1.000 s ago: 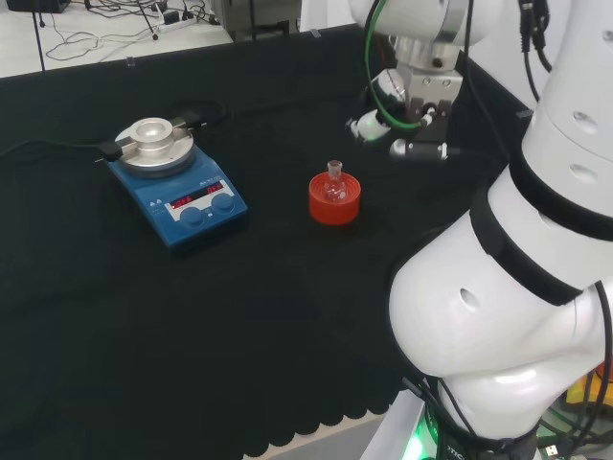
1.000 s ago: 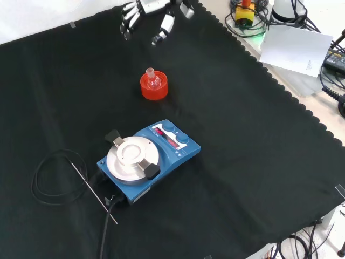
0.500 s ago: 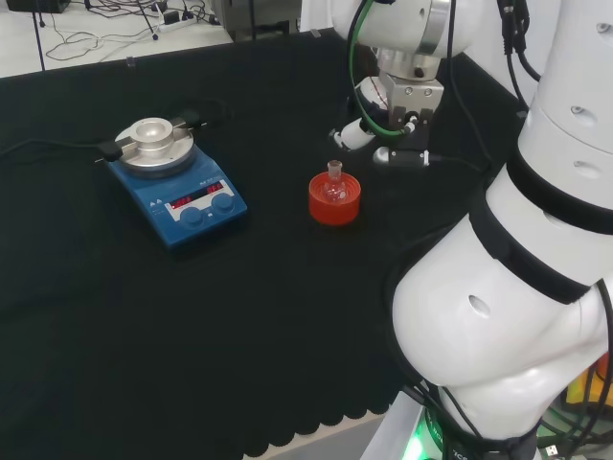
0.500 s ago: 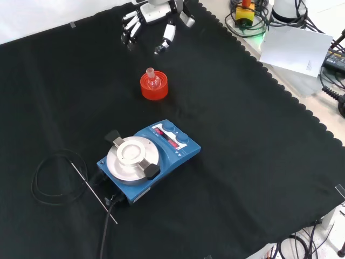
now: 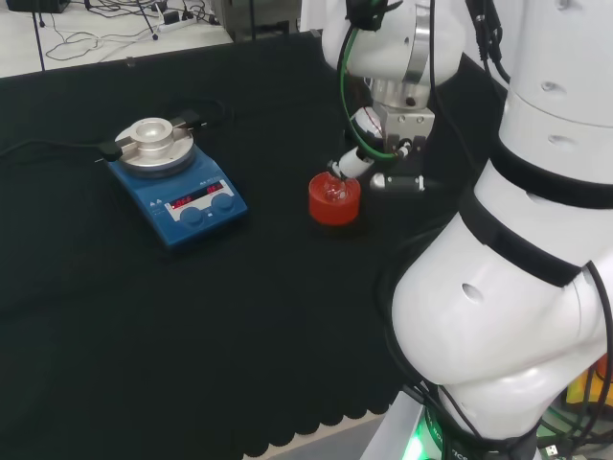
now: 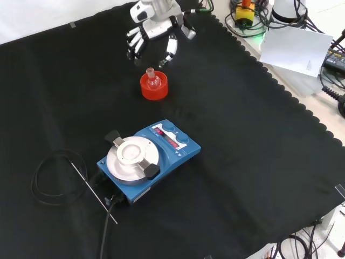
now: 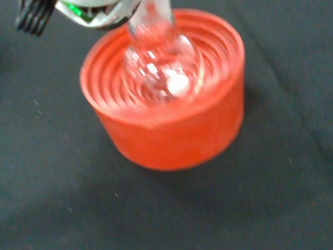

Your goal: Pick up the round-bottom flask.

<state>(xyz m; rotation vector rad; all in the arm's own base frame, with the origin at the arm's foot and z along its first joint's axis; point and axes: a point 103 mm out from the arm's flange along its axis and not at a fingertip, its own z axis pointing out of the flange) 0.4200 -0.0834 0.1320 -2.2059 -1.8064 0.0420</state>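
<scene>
A small clear round-bottom flask stands neck up in a red ribbed stand on the black cloth. The hand hovers just beyond it in the front view. It is open, with its fingers spread and pointing down just short of the flask's neck, holding nothing. In the head view the hand is right beside the flask and the stand. Seen from the wrist, the flask sits close in its stand, and a blurred part of the hand overlaps its neck.
A blue hotplate stirrer with a round metal top stands nearer in the front view, left of the stand in the head view. A coiled black cable and a thin metal rod lie beside it. The arm's white links stand at the right.
The hand has come down and closer to the flask, from well beyond the stand to right beside the flask's neck. Flask, stand and stirrer have not moved.
</scene>
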